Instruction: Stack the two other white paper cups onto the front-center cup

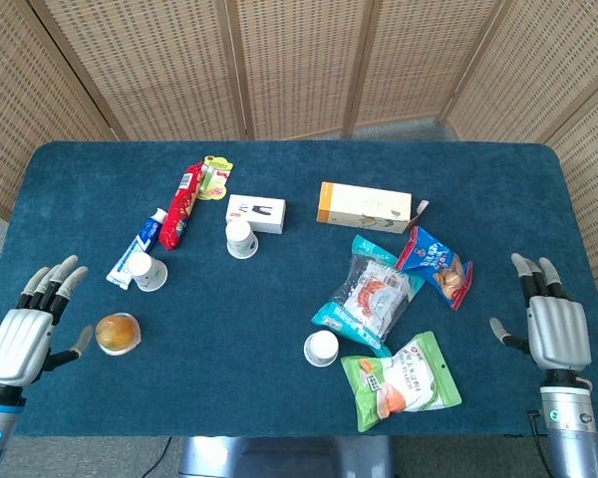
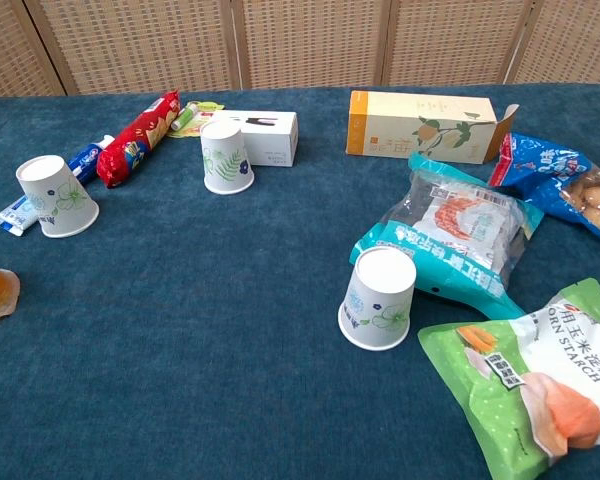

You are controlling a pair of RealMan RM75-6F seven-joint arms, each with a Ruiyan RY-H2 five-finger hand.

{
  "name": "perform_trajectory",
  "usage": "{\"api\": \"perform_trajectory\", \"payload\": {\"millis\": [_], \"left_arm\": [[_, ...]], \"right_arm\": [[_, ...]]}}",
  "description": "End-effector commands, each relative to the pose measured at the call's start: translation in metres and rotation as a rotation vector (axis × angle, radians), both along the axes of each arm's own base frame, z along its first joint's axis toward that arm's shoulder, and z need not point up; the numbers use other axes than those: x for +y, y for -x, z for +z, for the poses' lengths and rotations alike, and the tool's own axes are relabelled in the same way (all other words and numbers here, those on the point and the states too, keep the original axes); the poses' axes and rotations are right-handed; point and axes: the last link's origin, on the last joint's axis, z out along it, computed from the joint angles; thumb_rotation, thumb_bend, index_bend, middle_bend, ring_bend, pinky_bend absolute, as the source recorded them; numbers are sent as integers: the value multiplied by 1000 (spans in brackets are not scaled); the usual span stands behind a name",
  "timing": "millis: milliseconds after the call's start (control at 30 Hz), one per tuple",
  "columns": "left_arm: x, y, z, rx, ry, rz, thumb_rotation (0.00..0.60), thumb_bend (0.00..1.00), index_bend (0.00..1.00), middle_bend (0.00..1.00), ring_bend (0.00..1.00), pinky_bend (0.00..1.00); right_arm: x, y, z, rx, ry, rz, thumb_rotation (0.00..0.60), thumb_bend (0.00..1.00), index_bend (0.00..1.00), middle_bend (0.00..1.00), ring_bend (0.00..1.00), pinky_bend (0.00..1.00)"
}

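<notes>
Three white paper cups stand upside down on the blue table. The front-center cup (image 1: 321,349) (image 2: 377,298) sits beside the snack bags. A second cup (image 1: 241,239) (image 2: 226,156) stands in front of a small white box. The third cup (image 1: 148,271) (image 2: 56,196) is at the left by a toothpaste tube. My left hand (image 1: 28,332) hovers open near the front left edge, well left of the third cup. My right hand (image 1: 551,324) hovers open at the front right edge, far from all cups. Neither hand shows in the chest view.
A jelly cup (image 1: 118,333) lies near my left hand. A red snack pack (image 1: 181,203), white box (image 1: 256,213), long carton (image 1: 365,206), teal bag (image 1: 371,293), blue bag (image 1: 436,262) and green starch bag (image 1: 403,378) are scattered around.
</notes>
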Motion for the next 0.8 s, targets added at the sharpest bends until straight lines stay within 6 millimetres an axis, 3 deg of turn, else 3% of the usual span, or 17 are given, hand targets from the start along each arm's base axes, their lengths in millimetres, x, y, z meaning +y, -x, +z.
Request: {"api": "perform_trajectory", "payload": {"millis": [33,800], "left_arm": [[0,0,-1,0,3,0,582,456,0,13,0,48],[3,3,9,19,21,-3,584,457,0,12,0,49]], "right_arm": [[0,-1,1,0,2,2,540,279,10,146,0,409],[5,-8,0,-39,-15,14,541,280,5,143,0,409]]}}
